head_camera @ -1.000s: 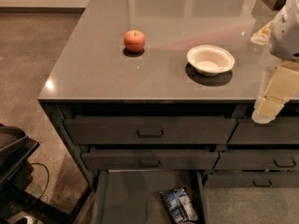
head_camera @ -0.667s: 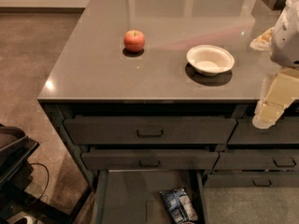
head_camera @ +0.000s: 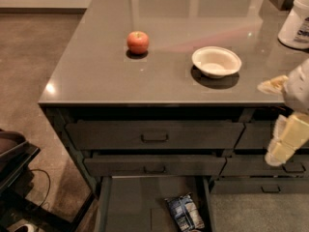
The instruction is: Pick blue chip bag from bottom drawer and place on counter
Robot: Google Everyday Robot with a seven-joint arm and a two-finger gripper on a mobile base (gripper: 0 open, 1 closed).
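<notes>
The counter point(head_camera: 96, 76) takes up most of the view, with its front edge running across the middle. The bottom drawer point(head_camera: 133, 202) stands pulled out under that edge, below two closed drawer fronts. The bag point(head_camera: 185, 212) lies flat on the drawer floor, well below the counter top. It is toward the drawer's right side, close beside the right wall and turned at a slant. Its dark blue face with light print is up.

The gripper point(head_camera: 281, 146) hangs off the right end of the counter's front edge. It is higher than the counter top and in front of the right-hand column of drawer fronts. It looks pale cream, and the white arm above it reaches to the counter's edge. It is set wide. The bag is well apart from the gripper, down and to the left of it and nearer the counter's middle. The drawer's right wall stands between them.

On the counter, an apple point(head_camera: 138, 42) sits left of centre. A bowl point(head_camera: 216, 62) sits right of centre, nearer the front edge. A white tub point(head_camera: 297, 25) stands at the counter's right side, behind the arm.
</notes>
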